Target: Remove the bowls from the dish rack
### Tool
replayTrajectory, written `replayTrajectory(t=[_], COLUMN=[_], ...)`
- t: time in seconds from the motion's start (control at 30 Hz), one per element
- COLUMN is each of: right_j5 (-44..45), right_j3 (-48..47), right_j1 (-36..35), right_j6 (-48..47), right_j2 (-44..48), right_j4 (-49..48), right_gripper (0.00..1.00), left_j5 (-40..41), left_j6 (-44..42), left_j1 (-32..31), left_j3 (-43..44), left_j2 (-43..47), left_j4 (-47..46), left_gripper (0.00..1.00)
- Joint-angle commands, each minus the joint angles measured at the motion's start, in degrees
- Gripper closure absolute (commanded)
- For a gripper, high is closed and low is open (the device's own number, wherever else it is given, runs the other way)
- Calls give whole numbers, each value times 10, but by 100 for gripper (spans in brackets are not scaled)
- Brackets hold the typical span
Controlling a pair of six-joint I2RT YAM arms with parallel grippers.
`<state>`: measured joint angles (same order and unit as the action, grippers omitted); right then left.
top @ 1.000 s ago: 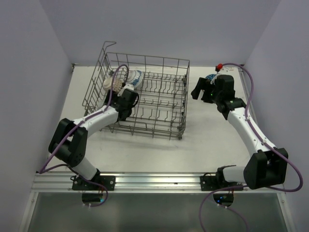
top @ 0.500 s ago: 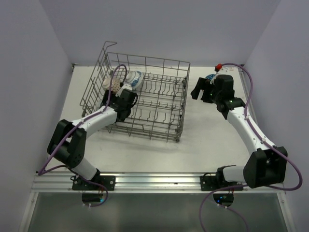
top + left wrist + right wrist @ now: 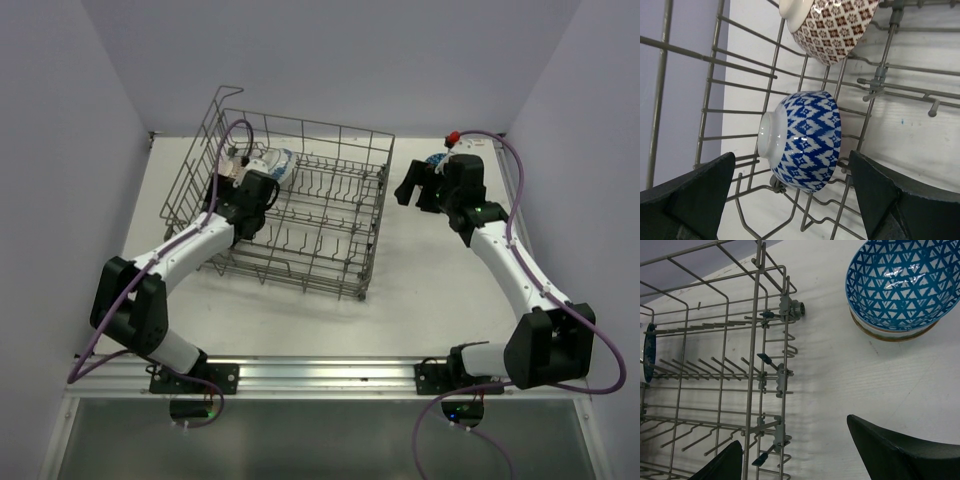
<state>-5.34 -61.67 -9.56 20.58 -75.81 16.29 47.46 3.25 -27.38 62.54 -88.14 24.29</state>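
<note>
The grey wire dish rack (image 3: 377,215) stands on the table's left half. Three bowls lie on their sides at its left and back left: two blue-and-white patterned bowls (image 3: 280,160) (image 3: 805,140) and a red-brown diamond-patterned one (image 3: 832,25). My left gripper (image 3: 262,175) (image 3: 791,167) reaches inside the rack, open, its fingers on either side of a blue-and-white bowl without touching it. My right gripper (image 3: 408,187) (image 3: 795,437) hovers open over bare table to the right of the rack, with nothing in it. A blue triangle-patterned bowl (image 3: 900,282) (image 3: 437,160) sits stacked upright on another bowl at the back right.
The rack's upright tines (image 3: 705,367) and raised corner handle (image 3: 222,95) surround the left arm. Purple walls close in on the left, the back and the right. White table (image 3: 430,280) stretches between the rack and the right arm.
My left gripper has risen slightly and opened a little wider. The rack has swung slightly leftward. The right arm has not moved.
</note>
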Motion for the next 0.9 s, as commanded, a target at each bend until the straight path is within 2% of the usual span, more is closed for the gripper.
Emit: replayTrajectory(t=[0.0, 0.3, 0.87], right_j5=[-5, -8, -14], right_j3=[1, 1, 2], right_j1=[3, 3, 3], right_j6=[5, 8, 11], right_j2=[-5, -7, -13], right_j4=[-25, -28, -30], right_gripper=[9, 9, 9], left_j5=[-36, -81, -89], left_j6=[-3, -17, -29], left_j1=[6, 8, 29], left_j3=[49, 43, -12], left_j2=[21, 36, 51], left_j4=[26, 51, 42], left_gripper=[0, 0, 0])
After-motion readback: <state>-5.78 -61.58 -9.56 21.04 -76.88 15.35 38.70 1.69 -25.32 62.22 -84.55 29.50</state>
